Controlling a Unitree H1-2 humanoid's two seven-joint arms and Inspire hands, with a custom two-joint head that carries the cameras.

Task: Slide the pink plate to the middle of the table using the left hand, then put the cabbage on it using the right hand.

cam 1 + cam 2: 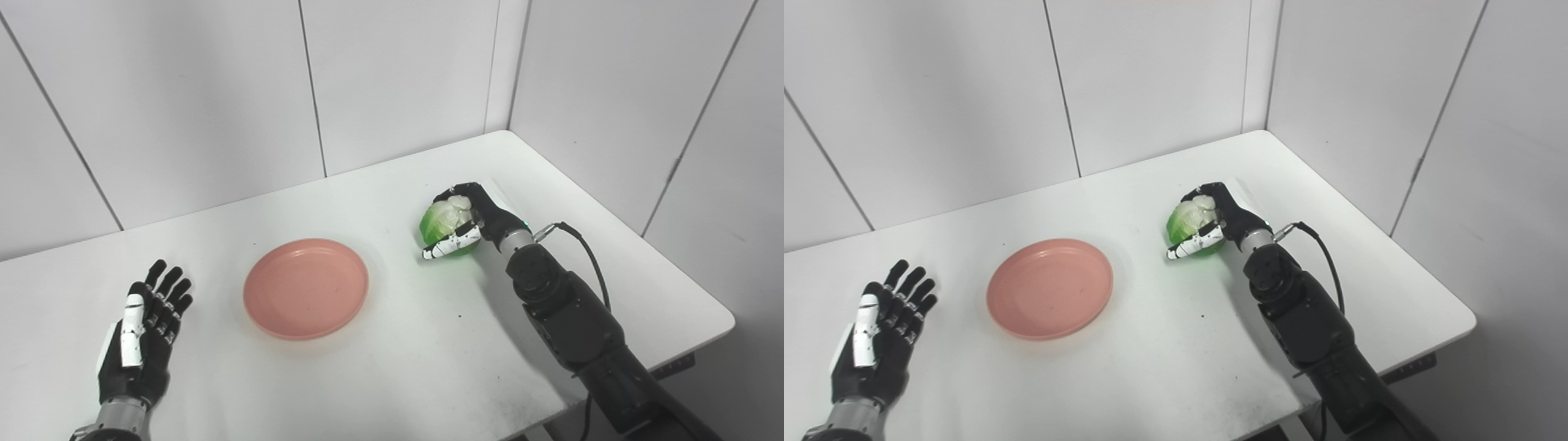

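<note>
The right hand [474, 217] is clamped on the cabbage [442, 222] at the pink plate's [305, 288] two o'clock. The left hand [142, 334], fingers spread, rests on the worktop [380, 380] at its nine o'clock.

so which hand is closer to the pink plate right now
Left, narrowly. The open left hand lies beside the pink plate; the right hand sits slightly farther away, wrapped around the cabbage.

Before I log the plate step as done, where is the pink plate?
The pink plate lies empty near the middle of the table, between the open left hand and the right hand, which grips the cabbage.
</note>
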